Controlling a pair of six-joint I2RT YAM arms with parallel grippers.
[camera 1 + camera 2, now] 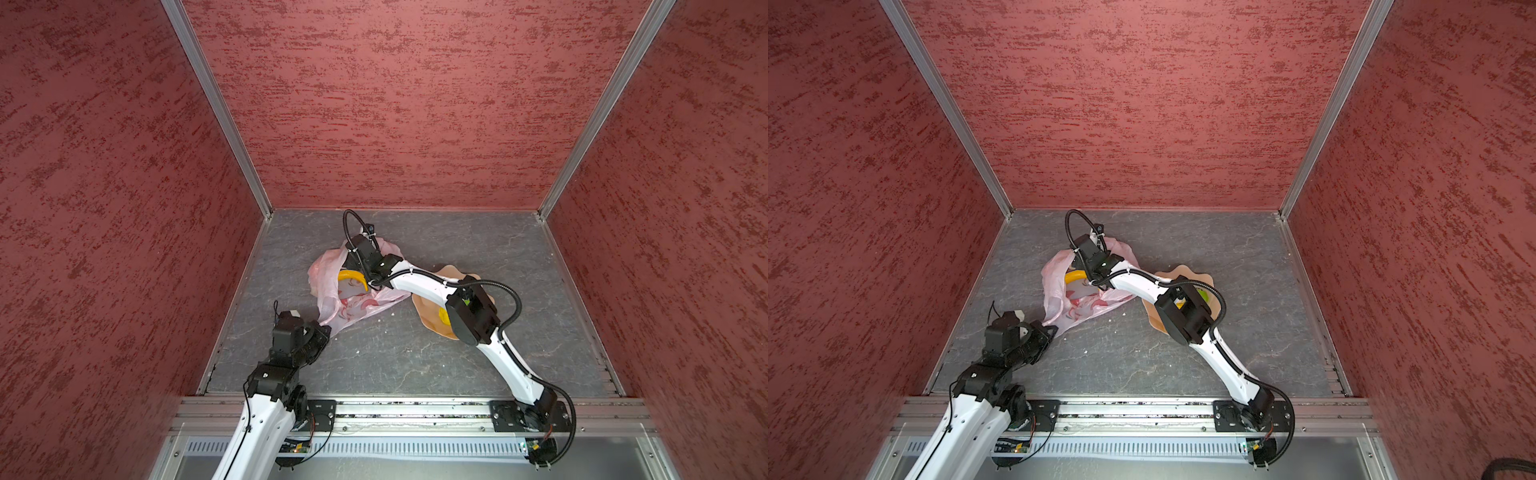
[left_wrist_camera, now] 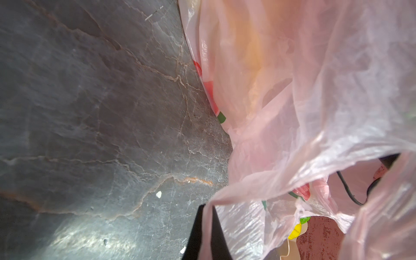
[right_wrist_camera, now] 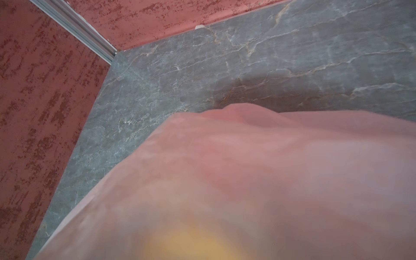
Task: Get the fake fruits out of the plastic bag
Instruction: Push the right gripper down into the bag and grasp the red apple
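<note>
1. Left wrist view: my left claw (image 2: pixel 207 234) is clenched on a fold of the plastic bag (image 2: pixel 281 135). In both top views it pins the bag's 7 o'clock corner.
2. My right claw (image 1: pixel 350 257) reaches into the bag's mouth. Film hides its fingers, so I cannot tell whether they are spread or closed on anything.
3. I judge the step in hand to be fetching the banana (image 1: pixel 353 277), which lies in the open mouth just beside that claw.
4. The next move calls for closing across the banana without catching film. Then I lift it toward the plate (image 1: pixel 428 322) at the bag's 3 o'clock, where a yellow fruit (image 1: pixel 444 318) already sits.
5. The bag lies at 9 o'clock from the middle of the table (image 1: pixel 415 365). It is thin, pale pink and crumpled, with red print. An orange glow through the film may be another fruit.
</note>
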